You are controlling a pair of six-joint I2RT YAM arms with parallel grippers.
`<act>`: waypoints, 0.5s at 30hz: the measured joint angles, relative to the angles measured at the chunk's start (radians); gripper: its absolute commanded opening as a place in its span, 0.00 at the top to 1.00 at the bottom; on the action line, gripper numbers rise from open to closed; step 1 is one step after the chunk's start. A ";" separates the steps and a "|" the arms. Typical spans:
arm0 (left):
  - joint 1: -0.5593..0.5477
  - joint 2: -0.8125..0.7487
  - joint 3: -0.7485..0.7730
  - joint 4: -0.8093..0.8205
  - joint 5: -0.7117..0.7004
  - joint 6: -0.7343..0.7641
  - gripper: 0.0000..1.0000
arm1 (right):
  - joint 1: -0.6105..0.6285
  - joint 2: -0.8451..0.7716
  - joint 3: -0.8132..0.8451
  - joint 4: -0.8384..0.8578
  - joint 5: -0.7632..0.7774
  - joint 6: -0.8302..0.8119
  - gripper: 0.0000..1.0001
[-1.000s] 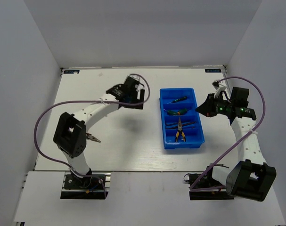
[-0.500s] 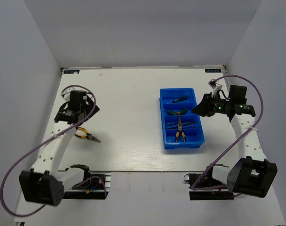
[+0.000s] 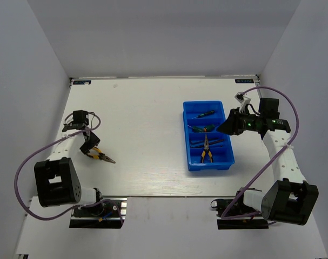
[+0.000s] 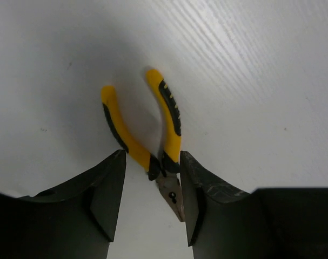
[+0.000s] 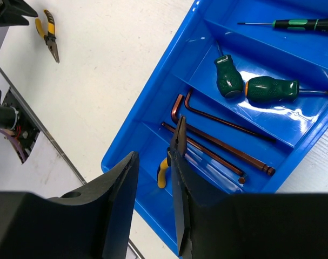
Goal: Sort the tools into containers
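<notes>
Yellow-and-black pliers [image 4: 147,121] lie on the white table at the left [image 3: 102,157]. My left gripper [image 4: 153,199] is open, low over them, with its fingers over the handles. The blue tray [image 3: 211,167] holds a second pair of pliers [image 5: 174,145], three hex keys [image 5: 223,137], two stubby green screwdrivers [image 5: 245,83] and a thin screwdriver [image 5: 282,24], each kind in its own section. My right gripper [image 5: 153,199] is open and empty, above the tray's right side [image 3: 227,127].
White walls close in the table at the back and both sides. The tray's near-left rim [image 5: 153,91] stands above the tabletop. The left arm's base and cable [image 3: 55,183] sit at the table's near-left edge.
My left arm has swung from the table's middle back to the far left and come down over the loose pliers. My right gripper has edged left over the tray.
</notes>
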 measured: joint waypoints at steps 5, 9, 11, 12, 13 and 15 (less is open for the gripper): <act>0.011 0.044 0.015 0.055 0.040 0.042 0.45 | 0.008 0.000 0.000 0.000 0.000 -0.002 0.63; 0.011 0.089 0.022 0.076 0.061 0.066 0.45 | 0.014 0.000 0.000 0.000 0.002 -0.003 0.63; 0.011 0.118 0.027 0.085 0.066 0.072 0.45 | 0.018 0.000 0.000 0.000 0.004 -0.003 0.63; 0.011 0.129 0.029 0.091 0.068 0.075 0.45 | 0.019 0.000 0.000 0.000 0.004 -0.003 0.63; 0.011 0.138 0.030 0.093 0.070 0.078 0.45 | 0.019 0.000 0.000 0.000 0.005 -0.003 0.63; 0.011 0.151 0.032 0.095 0.072 0.084 0.45 | 0.019 0.001 0.000 0.000 0.008 -0.006 0.63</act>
